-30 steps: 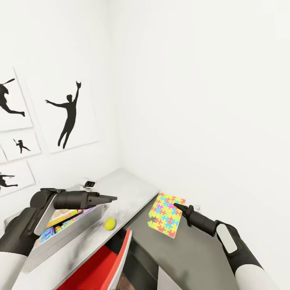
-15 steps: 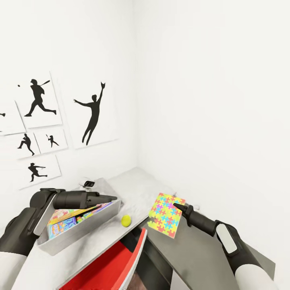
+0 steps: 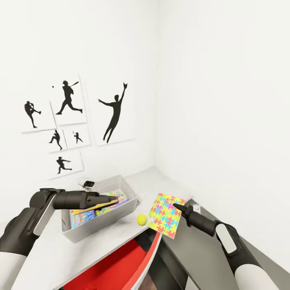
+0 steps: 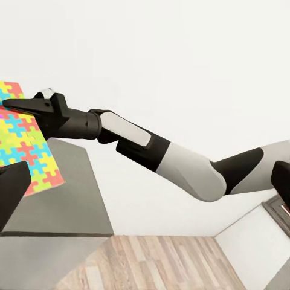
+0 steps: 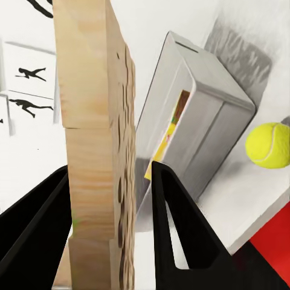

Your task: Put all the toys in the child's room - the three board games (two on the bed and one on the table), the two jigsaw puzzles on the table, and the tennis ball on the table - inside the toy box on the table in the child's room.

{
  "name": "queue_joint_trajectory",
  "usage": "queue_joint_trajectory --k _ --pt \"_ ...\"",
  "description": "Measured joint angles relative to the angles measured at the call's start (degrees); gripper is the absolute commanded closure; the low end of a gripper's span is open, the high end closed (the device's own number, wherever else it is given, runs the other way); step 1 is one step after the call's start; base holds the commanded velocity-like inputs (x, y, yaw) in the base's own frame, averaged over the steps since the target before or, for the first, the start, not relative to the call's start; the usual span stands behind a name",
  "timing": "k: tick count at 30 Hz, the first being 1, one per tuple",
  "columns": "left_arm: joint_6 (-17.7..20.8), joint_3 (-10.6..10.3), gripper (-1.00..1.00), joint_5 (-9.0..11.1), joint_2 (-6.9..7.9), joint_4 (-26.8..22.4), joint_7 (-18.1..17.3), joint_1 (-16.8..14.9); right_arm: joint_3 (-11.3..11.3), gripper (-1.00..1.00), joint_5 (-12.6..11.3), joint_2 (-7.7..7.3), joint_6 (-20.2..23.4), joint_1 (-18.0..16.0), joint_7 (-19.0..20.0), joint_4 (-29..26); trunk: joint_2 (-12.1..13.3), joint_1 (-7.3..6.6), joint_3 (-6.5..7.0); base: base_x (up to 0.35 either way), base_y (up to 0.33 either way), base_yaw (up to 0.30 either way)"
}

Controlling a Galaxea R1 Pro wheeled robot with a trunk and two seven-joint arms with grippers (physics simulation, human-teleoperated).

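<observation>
Head view: toy box [image 3: 129,209] with board games [image 3: 82,218], perhaps two.

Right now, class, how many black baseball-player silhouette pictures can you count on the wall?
6. All hang on the wall above the table: the leaping catcher, the batter, the pitcher, two small ones and the lowest. More may lie outside the frame.

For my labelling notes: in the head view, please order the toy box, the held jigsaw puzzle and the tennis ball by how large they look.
1. toy box, largest
2. jigsaw puzzle, held nearer the camera, so the comparison with the box is unsure
3. tennis ball, clearly smallest
</observation>
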Motion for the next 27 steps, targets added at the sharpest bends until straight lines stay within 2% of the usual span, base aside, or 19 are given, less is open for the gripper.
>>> queue_joint_trajectory --k 27 --pt "0.00 0.02 -1.00 0.02 0.05 0.00 -0.01 0.09 0.09 1.00 0.00 0.06 0.00 0.00 0.00 0.00 0.00 0.00 0.00 0.000 0.000 0.291"
